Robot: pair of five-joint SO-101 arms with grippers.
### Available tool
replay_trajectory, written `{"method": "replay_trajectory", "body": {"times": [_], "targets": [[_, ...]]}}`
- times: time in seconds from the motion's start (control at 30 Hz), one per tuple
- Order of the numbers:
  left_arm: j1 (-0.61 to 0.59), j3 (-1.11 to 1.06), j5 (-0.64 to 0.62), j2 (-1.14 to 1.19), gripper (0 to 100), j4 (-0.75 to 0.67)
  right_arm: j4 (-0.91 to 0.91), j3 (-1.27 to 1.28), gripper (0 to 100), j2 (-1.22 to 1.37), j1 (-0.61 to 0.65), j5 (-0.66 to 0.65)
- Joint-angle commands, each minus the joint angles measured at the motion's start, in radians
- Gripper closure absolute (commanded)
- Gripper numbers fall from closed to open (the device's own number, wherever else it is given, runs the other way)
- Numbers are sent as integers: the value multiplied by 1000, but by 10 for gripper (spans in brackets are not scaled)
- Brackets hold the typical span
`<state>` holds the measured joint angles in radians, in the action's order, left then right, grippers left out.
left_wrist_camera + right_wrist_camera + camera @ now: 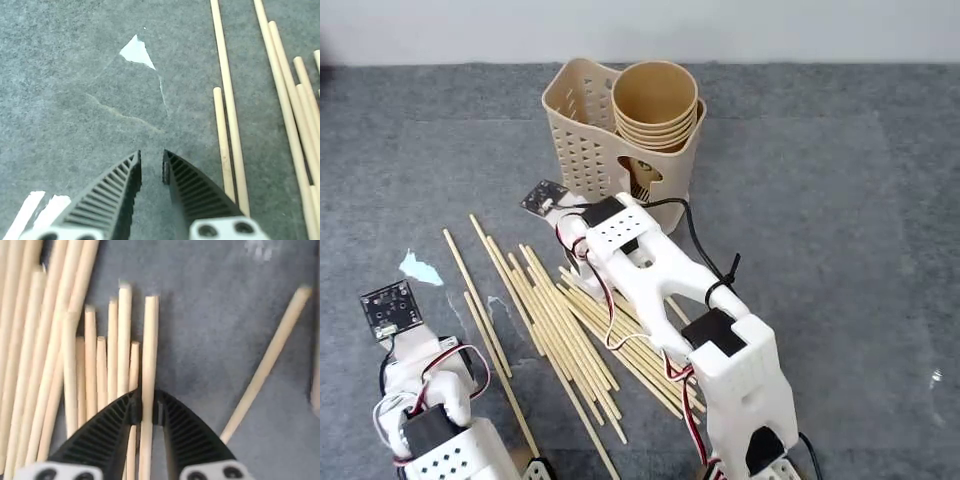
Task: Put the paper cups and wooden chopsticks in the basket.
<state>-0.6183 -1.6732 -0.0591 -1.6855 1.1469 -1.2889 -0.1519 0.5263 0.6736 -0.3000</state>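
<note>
A beige slotted basket [575, 130] stands upright at the far side of a grey mat [840, 200]. A nested stack of paper cups [655, 95] already sits inside it, so the cup half of your task looks done. The wooden chopsticks [560, 320] are what remains: many lie loose on the mat in front of the basket, fanned out between your two arms, and none can be seen in the basket. Your right gripper [147, 407] is down among them. Its jaws are pinched around one chopstick [150, 340], which lies alongside its neighbours, and it is not clear that it has lifted off the mat. Your left gripper [151, 162] hovers over bare mat beside the outermost sticks, its jaws a narrow gap apart and holding nothing. A pale scrap [137, 51] lies just ahead of it.
</note>
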Motion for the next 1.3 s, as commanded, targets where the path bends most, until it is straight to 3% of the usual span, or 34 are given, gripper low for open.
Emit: {"method": "replay_trajectory", "body": {"times": [0.0, 0.2, 0.53, 0.73, 0.93, 1.27], "targets": [[-6, 15, 6, -3, 922, -5, -119, -110, 991, -125, 24, 3], [-6, 15, 6, -3, 922, -5, -220, -199, 991, -268, 47, 2], [-6, 15, 6, -3, 922, -5, -220, -347, 991, -403, 47, 2], [-6, 15, 6, -3, 922, -5, -200, -589, 991, -412, 47, 9], [-6, 15, 6, -3, 922, -5, -12, -776, 991, -410, 47, 61], [-6, 15, 6, -3, 922, -5, 441, -798, 991, -348, -16, 100]]}}
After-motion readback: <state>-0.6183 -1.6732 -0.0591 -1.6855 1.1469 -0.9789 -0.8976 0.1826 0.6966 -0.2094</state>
